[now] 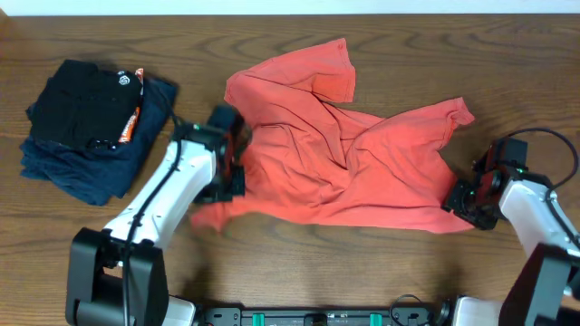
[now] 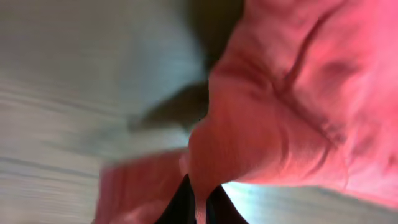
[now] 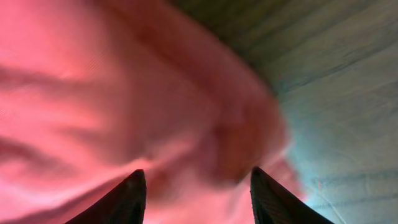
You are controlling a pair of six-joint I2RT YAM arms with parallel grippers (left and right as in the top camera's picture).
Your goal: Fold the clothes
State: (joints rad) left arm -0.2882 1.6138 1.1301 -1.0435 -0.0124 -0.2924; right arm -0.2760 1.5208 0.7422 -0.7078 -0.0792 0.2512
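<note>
The coral-red T-shirt (image 1: 362, 163) lies on the wooden bench (image 1: 299, 272), near the middle, spread out but not flat. It has many wrinkles and a deep crease from the upper left toward the centre. One sleeve (image 1: 331, 68) points to the far edge of the bench, and the other one (image 1: 453, 113) points to the robot's right side. No printed lettering shows on the side of the cloth that faces up.

The left gripper (image 1: 228, 177) is at the left edge of the T-shirt, low over the cloth. In the left wrist view its dark fingers (image 2: 180, 208) are pressed together, with a thin fold of the red cloth clamped between them, and the fabric rises from this pinch.

The right gripper (image 1: 462, 197) is at the lower right corner of the T-shirt. In the right wrist view its two fingers (image 3: 127, 199) stand apart and the red cloth fills the space between and beyond them. This picture is blurred, so it is not possible to tell whether they press on the fabric.

At the far left of the bench, well apart from the T-shirt, a folded black garment (image 1: 86, 100) rests on a folded navy-blue garment (image 1: 82, 172).
</note>
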